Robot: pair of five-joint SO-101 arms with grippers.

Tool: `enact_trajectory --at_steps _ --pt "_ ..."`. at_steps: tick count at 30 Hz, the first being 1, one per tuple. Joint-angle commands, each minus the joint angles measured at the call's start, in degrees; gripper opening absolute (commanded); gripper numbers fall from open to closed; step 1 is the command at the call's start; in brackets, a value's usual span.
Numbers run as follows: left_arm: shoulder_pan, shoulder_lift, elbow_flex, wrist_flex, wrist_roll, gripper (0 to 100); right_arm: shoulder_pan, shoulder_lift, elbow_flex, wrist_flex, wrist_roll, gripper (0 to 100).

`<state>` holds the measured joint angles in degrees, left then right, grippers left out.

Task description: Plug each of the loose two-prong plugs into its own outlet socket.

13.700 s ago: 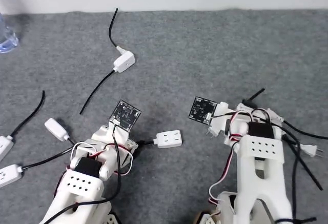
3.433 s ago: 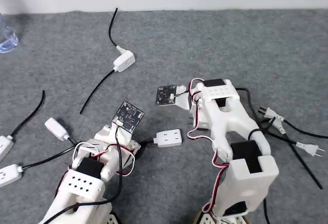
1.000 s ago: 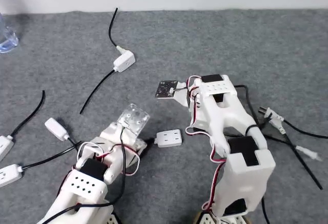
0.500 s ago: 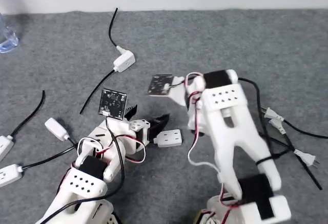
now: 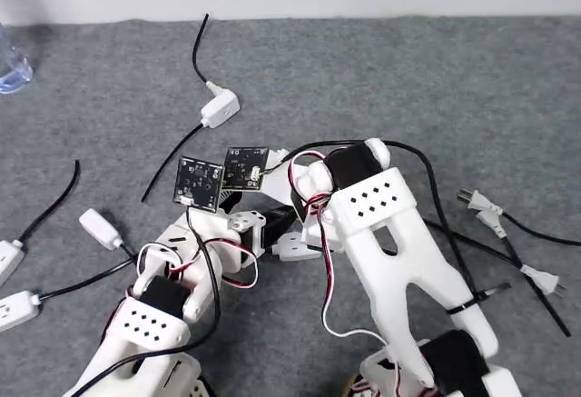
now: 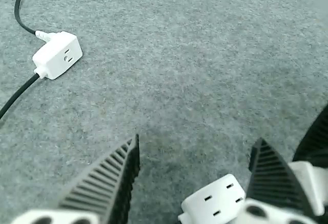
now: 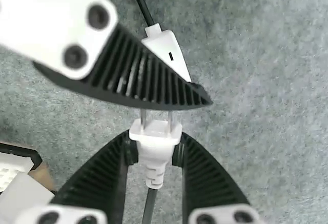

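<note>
From the right wrist I see my right gripper (image 7: pixel 154 149) clamped on a plug (image 7: pixel 154 137), prongs towards a socket (image 7: pixel 165 49) half behind a left finger (image 7: pixel 128 75). The left wrist shows my left gripper (image 6: pixel 196 147) gaping wide, that socket beside one finger. The high view adds loose plugs (image 5: pixel 481 206) close together.
</note>
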<state>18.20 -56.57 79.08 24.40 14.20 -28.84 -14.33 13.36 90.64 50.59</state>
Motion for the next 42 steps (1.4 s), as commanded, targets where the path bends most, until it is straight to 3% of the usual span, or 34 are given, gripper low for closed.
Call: enact_trajectory --at_steps 1,9,15,22,42 --pt "-0.4 -1.8 -2.4 -1.6 0.6 33 0.7 -2.2 -2.0 -2.4 -0.3 0.8" --pt "0.5 -21.1 2.5 4.6 0.6 33 6.5 3.0 -2.8 -5.1 2.2 0.8" --pt "6.3 -33.8 11.6 5.1 0.1 33 3.9 3.2 -8.1 -2.0 0.8 0.8" --pt "6.6 -34.2 12.4 5.2 -1.7 33 -0.7 1.5 -14.0 3.0 -0.8 0.8" --pt "2.6 -34.3 12.5 5.0 -1.8 33 -0.8 -7.4 -14.2 8.3 -0.3 0.8"
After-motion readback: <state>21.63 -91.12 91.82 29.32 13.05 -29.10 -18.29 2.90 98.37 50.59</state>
